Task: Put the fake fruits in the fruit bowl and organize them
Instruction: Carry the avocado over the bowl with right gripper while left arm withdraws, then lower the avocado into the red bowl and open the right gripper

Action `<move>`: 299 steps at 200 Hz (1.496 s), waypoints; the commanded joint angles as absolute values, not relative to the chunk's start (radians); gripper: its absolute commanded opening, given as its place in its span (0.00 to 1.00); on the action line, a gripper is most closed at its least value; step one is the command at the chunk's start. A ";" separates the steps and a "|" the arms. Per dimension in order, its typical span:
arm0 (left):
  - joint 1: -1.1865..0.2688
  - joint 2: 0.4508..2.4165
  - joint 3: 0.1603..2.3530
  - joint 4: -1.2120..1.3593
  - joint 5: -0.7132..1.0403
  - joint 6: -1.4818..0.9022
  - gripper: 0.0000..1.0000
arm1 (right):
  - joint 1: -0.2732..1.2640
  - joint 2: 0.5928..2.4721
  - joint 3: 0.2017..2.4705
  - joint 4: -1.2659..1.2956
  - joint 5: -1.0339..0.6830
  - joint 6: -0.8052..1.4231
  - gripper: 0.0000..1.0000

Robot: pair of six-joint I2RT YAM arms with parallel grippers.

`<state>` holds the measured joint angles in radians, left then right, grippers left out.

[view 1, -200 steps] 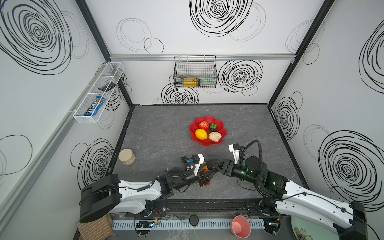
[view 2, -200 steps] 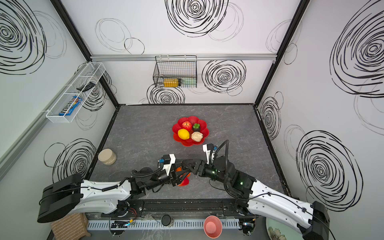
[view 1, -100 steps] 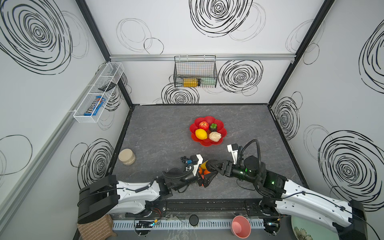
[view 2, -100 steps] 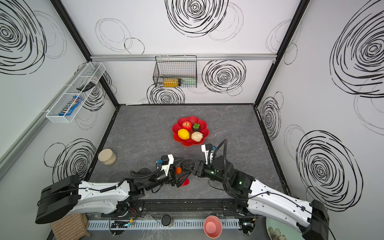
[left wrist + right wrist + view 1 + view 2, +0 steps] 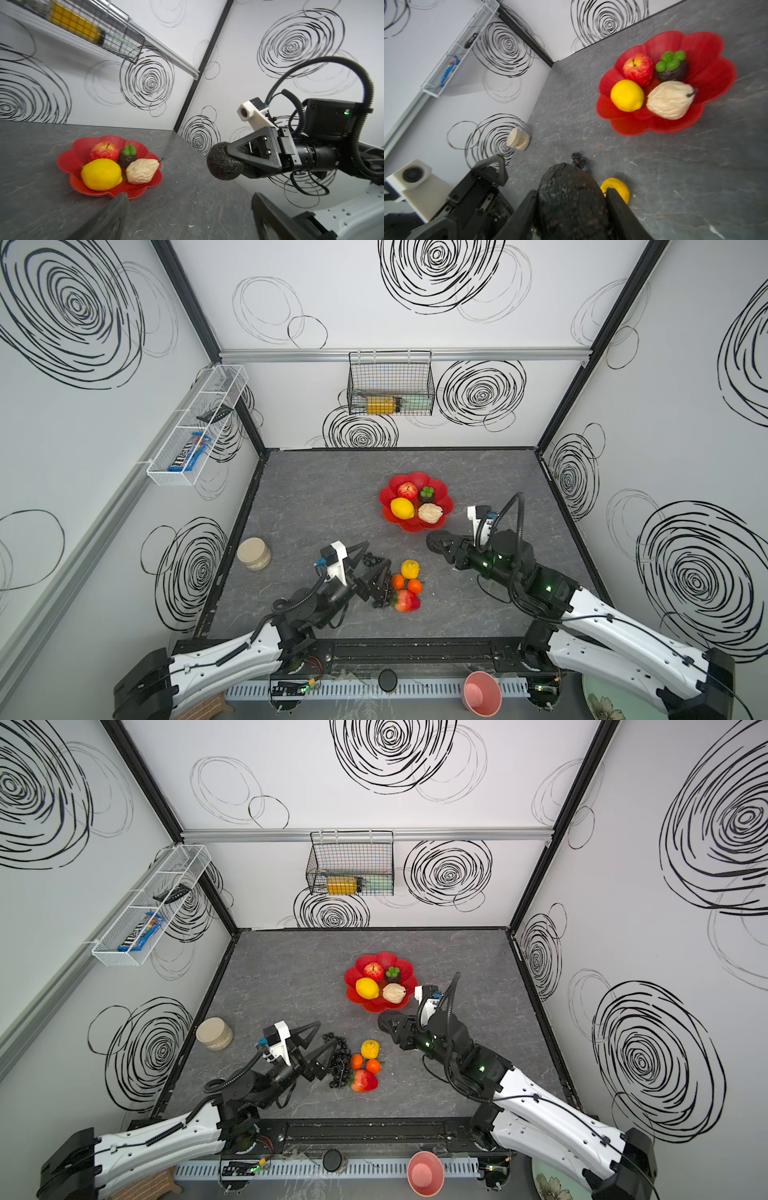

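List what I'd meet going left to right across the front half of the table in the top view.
Beige-lidded jar → left gripper, open → small lemon → avocado, held by the right gripper. The grape bunch, oranges and strawberry overlap these, so they are left out.

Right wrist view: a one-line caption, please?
Right gripper shut on the dark avocado, facing the red fruit bowl holding apple, lemon, mangosteen and cream wrinkled fruit.
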<state>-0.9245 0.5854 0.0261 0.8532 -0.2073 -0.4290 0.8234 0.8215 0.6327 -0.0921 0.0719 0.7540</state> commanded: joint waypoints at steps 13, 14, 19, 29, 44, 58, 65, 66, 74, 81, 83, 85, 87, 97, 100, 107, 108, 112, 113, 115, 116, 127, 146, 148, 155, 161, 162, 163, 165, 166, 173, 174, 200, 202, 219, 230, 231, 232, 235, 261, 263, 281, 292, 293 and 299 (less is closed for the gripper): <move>-0.828 0.557 -0.041 0.781 -0.233 -0.571 0.96 | 0.753 0.959 0.717 -0.111 0.084 0.585 0.51; -0.827 0.557 -0.042 0.781 -0.233 -0.572 0.96 | 0.752 0.964 0.719 -0.111 0.085 0.581 0.51; -0.819 0.558 -0.048 0.781 -0.232 -0.576 0.96 | 0.749 0.991 0.730 -0.108 0.090 0.566 0.51; -0.805 0.561 -0.055 0.784 -0.230 -0.586 0.96 | 0.743 1.045 0.754 -0.102 0.101 0.538 0.51; -0.786 0.568 -0.059 0.798 -0.205 -0.594 0.96 | 0.736 1.127 0.793 -0.098 0.110 0.504 0.51; -0.778 0.578 -0.067 0.815 -0.198 -0.598 0.96 | 0.732 1.201 0.828 -0.092 0.125 0.481 0.51; -0.773 0.582 -0.071 0.822 -0.193 -0.601 0.96 | 0.730 1.235 0.842 -0.089 0.132 0.470 0.51; -0.772 0.582 -0.071 0.823 -0.193 -0.601 0.96 | 0.730 1.239 0.845 -0.089 0.132 0.469 0.51; -0.765 0.586 -0.073 0.829 -0.183 -0.604 0.96 | 0.729 1.277 0.866 -0.088 0.138 0.456 0.51; -0.761 0.588 -0.075 0.833 -0.176 -0.604 0.96 | 0.727 1.309 0.885 -0.088 0.146 0.443 0.51; -0.760 0.589 -0.074 0.834 -0.174 -0.605 0.96 | 0.727 1.317 0.890 -0.089 0.147 0.439 0.51; -0.759 0.589 -0.076 0.836 -0.172 -0.606 0.96 | 0.727 1.327 0.898 -0.090 0.151 0.436 0.51; -0.757 0.589 -0.077 0.837 -0.172 -0.606 0.96 | 0.727 1.335 0.903 -0.091 0.153 0.432 0.52; -0.751 0.591 -0.080 0.843 -0.164 -0.609 0.96 | 0.726 1.380 0.933 -0.096 0.165 0.414 0.52; -0.749 0.591 -0.081 0.844 -0.162 -0.610 0.96 | 0.726 1.390 0.942 -0.098 0.170 0.410 0.52; -0.745 0.589 -0.084 0.847 -0.157 -0.612 0.96 | 0.726 1.420 0.965 -0.108 0.186 0.402 0.52; -0.744 0.589 -0.084 0.847 -0.156 -0.612 0.96 | 0.726 1.423 0.969 -0.109 0.187 0.400 0.52; -0.743 0.589 -0.085 0.849 -0.154 -0.613 0.96 | 0.726 1.439 0.980 -0.111 0.194 0.395 0.52; -0.742 0.588 -0.086 0.850 -0.153 -0.614 0.96 | 0.725 1.443 0.982 -0.112 0.196 0.394 0.52; -0.740 0.588 -0.087 0.851 -0.152 -0.615 0.96 | 0.725 1.452 0.987 -0.115 0.199 0.390 0.52; -0.740 0.588 -0.087 0.851 -0.151 -0.616 0.96 | 0.725 1.454 0.990 -0.116 0.201 0.389 0.52; -0.734 0.585 -0.090 0.853 -0.147 -0.620 0.96 | 0.726 1.497 1.019 -0.127 0.214 0.379 0.52; -0.720 0.581 -0.096 0.859 -0.134 -0.627 0.96 | 0.726 1.571 1.072 -0.159 0.204 0.371 0.52; -0.720 0.581 -0.097 0.859 -0.132 -0.629 0.96 | 0.727 1.577 1.079 -0.164 0.202 0.371 0.52; -0.715 0.583 -0.097 0.862 -0.129 -0.631 0.96 | 0.727 1.606 1.103 -0.184 0.200 0.371 0.52; -0.711 0.584 -0.098 0.865 -0.125 -0.633 0.96 | 0.729 1.631 1.125 -0.202 0.198 0.371 0.52; -0.710 0.584 -0.098 0.865 -0.124 -0.633 0.96 | 0.729 1.635 1.129 -0.205 0.197 0.371 0.52; -0.709 0.585 -0.098 0.866 -0.123 -0.634 0.96 | 0.729 1.639 1.133 -0.210 0.197 0.371 0.52; -0.708 0.586 -0.099 0.866 -0.122 -0.635 0.96 | 0.729 1.648 1.143 -0.217 0.196 0.371 0.52; -0.708 0.586 -0.099 0.867 -0.121 -0.635 0.96 | 0.729 1.653 1.147 -0.221 0.197 0.371 0.52; -0.705 0.588 -0.099 0.871 -0.118 -0.637 0.96 | 0.730 1.683 1.180 -0.254 0.200 0.377 0.52; -0.704 0.589 -0.100 0.871 -0.116 -0.637 0.96 | 0.731 1.688 1.184 -0.257 0.201 0.378 0.52; -0.694 0.590 -0.103 0.879 -0.105 -0.643 0.96 | 0.750 1.776 1.251 -0.309 0.246 0.368 0.53; -0.693 0.590 -0.104 0.879 -0.104 -0.643 0.96 | 0.751 1.783 1.255 -0.310 0.249 0.368 0.53; -0.689 0.588 -0.106 0.880 -0.100 -0.645 0.96 | 0.759 1.814 1.275 -0.324 0.274 0.362 0.52; -0.687 0.586 -0.107 0.880 -0.099 -0.647 0.96 | 0.758 1.825 1.281 -0.326 0.282 0.361 0.53; -0.686 0.586 -0.107 0.880 -0.099 -0.647 0.96 | 0.758 1.825 1.282 -0.326 0.282 0.361 0.53; -0.686 0.586 -0.107 0.880 -0.098 -0.647 0.96 | 0.759 1.826 1.282 -0.326 0.283 0.361 0.53; -0.686 0.586 -0.107 0.880 -0.098 -0.647 0.96 | 0.759 1.828 1.282 -0.325 0.286 0.361 0.53; -0.683 0.589 -0.109 0.885 -0.095 -0.650 0.96 | 0.759 1.853 1.298 -0.330 0.302 0.356 0.54; -0.683 0.589 -0.109 0.886 -0.094 -0.651 0.96 | 0.759 1.855 1.299 -0.330 0.303 0.356 0.54; -0.681 0.591 -0.109 0.887 -0.091 -0.650 0.96 | 0.762 1.872 1.310 -0.333 0.314 0.353 0.54; -0.681 0.589 -0.110 0.888 -0.091 -0.650 0.96 | 0.762 1.881 1.316 -0.334 0.322 0.351 0.55; -0.680 0.589 -0.110 0.888 -0.091 -0.650 0.96 | 0.763 1.882 1.317 -0.334 0.322 0.351 0.55; -0.680 0.589 -0.110 0.888 -0.090 -0.652 0.96 | 0.763 1.887 1.320 -0.335 0.326 0.350 0.55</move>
